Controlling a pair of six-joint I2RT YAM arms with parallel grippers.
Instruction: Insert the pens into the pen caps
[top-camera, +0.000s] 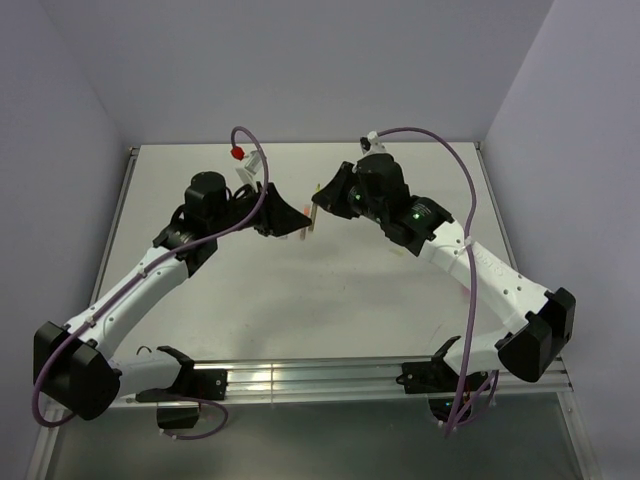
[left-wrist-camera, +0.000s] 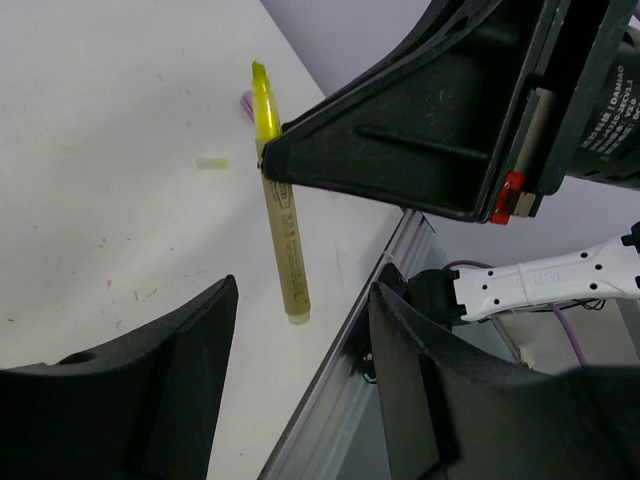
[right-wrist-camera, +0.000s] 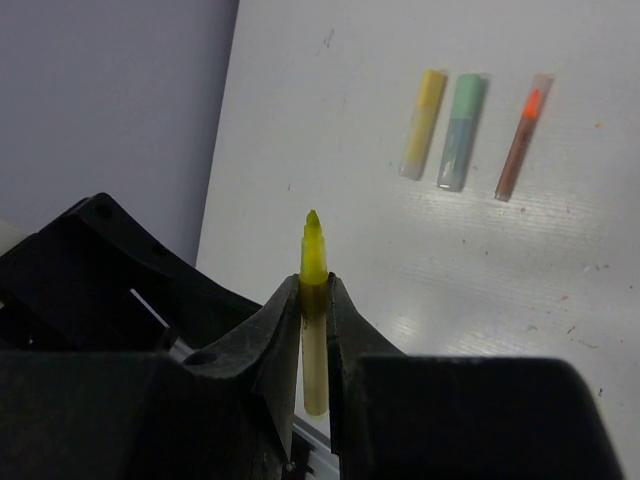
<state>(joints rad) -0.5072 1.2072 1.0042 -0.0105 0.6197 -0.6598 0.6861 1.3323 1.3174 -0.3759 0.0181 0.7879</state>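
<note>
Print (left-wrist-camera: 290, 255) illegible on yellow pen (left-wrist-camera: 279, 195)

White surface (top-camera: 320, 310), matte, with faint coloured ink specks (left-wrist-camera: 147, 293) scattered across it. Aluminium rail (top-camera: 300, 378) runs along its 6 o'clock edge. Pale lilac walls (top-camera: 300, 60) box it in at 9, 12 and 3 o'clock.
</note>
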